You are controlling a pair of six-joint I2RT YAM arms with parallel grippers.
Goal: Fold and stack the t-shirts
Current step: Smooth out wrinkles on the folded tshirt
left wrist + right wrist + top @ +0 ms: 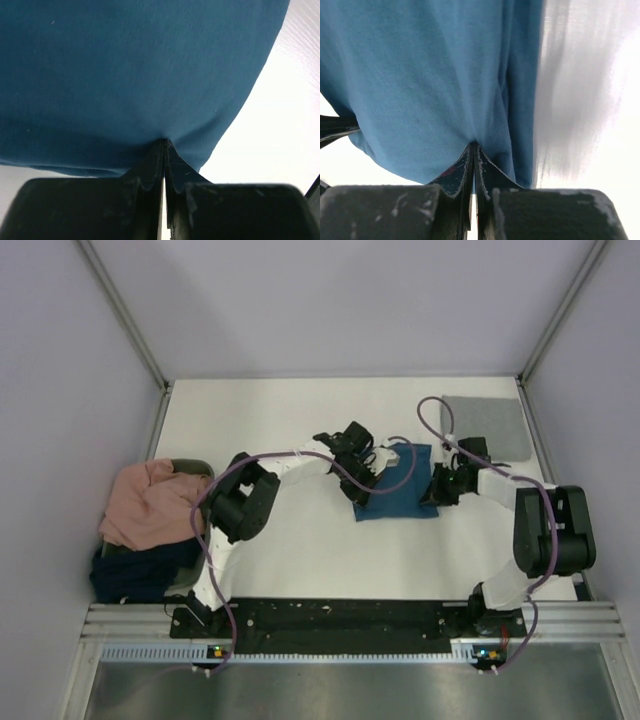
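Teal-blue t-shirt [398, 490], folded small, lies mid-table. Left gripper [164, 150] and right gripper [474, 150] are each clamped on an edge. Judged step: folding. Next: both grippers open, with grey t-shirt [487, 426] at 1 o'clock.

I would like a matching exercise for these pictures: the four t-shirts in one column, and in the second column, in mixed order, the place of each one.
Column 1
1. teal-blue t-shirt
2. grey t-shirt
3. salmon-pink t-shirt
4. dark navy t-shirt

Column 2
A. lying flat at the far right corner of the table
B. at the left side, under another shirt
C. in the middle, gripped by the left claw and the right claw
D. at the left side, on top of another shirt

Pairs: 1-C; 2-A; 3-D; 4-B
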